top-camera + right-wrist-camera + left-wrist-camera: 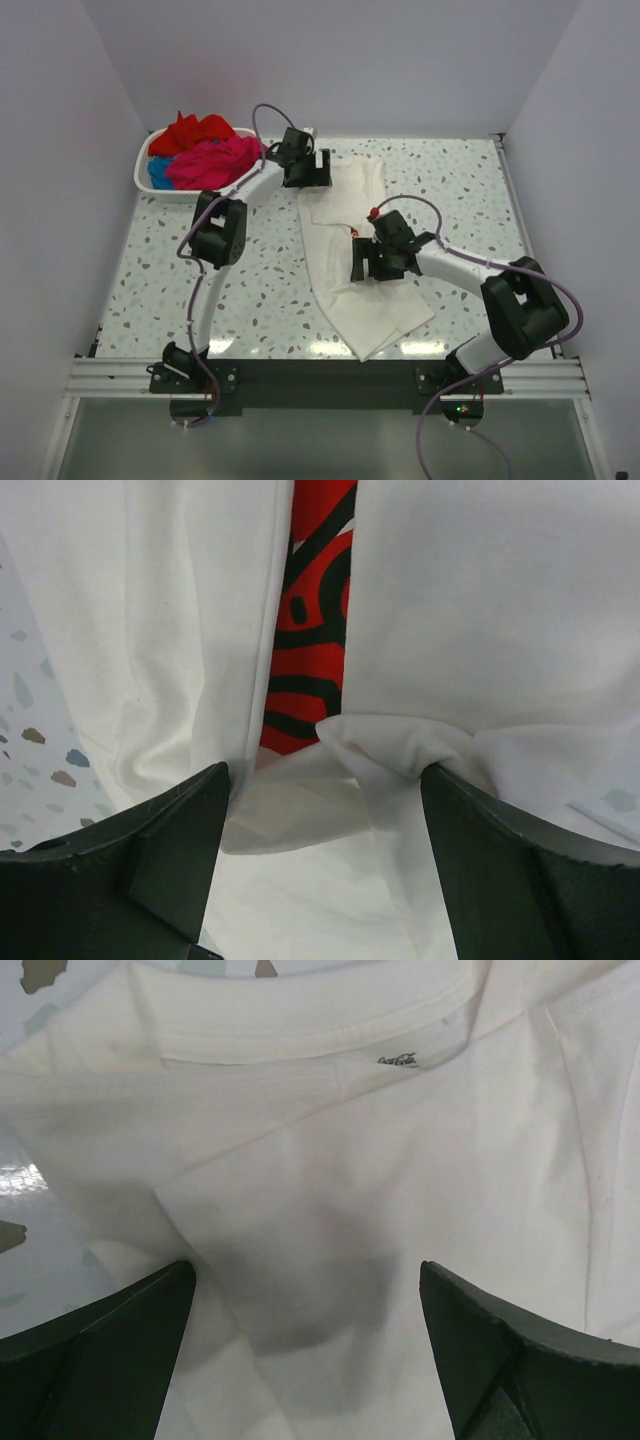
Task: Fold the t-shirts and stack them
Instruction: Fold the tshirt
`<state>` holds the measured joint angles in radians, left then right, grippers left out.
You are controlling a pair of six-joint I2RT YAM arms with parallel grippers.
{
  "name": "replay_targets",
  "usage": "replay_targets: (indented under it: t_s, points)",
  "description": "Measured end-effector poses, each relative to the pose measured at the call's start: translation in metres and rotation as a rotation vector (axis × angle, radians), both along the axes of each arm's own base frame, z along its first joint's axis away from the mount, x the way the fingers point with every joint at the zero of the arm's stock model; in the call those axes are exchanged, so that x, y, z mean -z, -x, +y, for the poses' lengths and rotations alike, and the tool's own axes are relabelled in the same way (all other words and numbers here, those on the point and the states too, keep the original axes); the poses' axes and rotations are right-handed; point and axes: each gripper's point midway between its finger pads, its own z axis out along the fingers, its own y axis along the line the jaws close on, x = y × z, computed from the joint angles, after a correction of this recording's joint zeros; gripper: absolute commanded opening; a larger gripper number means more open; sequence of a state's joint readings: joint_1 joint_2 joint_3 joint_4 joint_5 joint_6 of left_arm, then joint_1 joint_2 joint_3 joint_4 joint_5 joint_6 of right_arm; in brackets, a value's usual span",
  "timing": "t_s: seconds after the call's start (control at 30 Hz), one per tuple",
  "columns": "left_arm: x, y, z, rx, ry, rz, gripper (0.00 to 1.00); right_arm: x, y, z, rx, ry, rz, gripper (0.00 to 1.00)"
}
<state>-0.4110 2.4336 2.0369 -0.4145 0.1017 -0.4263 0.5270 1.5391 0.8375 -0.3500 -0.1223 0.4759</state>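
The white t-shirt (338, 225) lies on the table folded lengthwise into a long strip, collar at the far end. My left gripper (312, 170) hangs open over that end; its wrist view shows the collar (300, 1035) with a small label (397, 1059), and both fingers (100, 1350) spread wide over flat cloth. My right gripper (372, 262) stands open over the shirt's middle. Between its fingers (520, 870) sits a bunched white fold (400, 745), and a strip of the red print (310, 610) shows between two folded-in sides.
A white basket (140, 178) stands at the far left corner, holding a red t-shirt (195, 132), a magenta one (215, 160) and a blue one (158, 172). Speckled tabletop (470, 190) lies on both sides of the white shirt. White walls enclose the table.
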Motion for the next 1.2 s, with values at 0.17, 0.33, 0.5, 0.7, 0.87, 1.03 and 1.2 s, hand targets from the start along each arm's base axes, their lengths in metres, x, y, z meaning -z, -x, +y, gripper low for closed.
replay_targets:
  t_s: [0.17,0.33,0.5,0.7,0.87,1.03,1.2]
  points:
    - [-0.002,-0.011,0.007,-0.011,0.014,0.000,1.00,-0.001,0.036,0.014,-0.032,-0.010,0.002,0.86]
    - [-0.007,-0.023,0.009,-0.016,0.021,-0.019,1.00,-0.009,0.059,0.012,-0.030,-0.010,0.000,0.89]
    - [-0.014,-0.027,0.009,-0.008,0.023,-0.041,1.00,-0.006,0.070,0.009,-0.019,-0.005,0.002,0.89]
    - [-0.035,-0.006,0.011,0.010,0.020,-0.049,1.00,0.004,0.089,0.007,-0.020,0.014,0.013,0.89]
    - [-0.075,0.028,0.002,0.046,0.052,-0.105,1.00,0.003,0.101,0.015,-0.033,0.017,0.008,0.89]
    - [-0.083,0.067,-0.022,0.111,0.108,-0.128,1.00,0.003,0.122,0.028,-0.068,0.014,0.014,0.89]
    - [-0.041,0.102,-0.038,0.165,0.105,-0.034,1.00,0.001,0.140,0.036,-0.091,0.029,0.026,0.89]
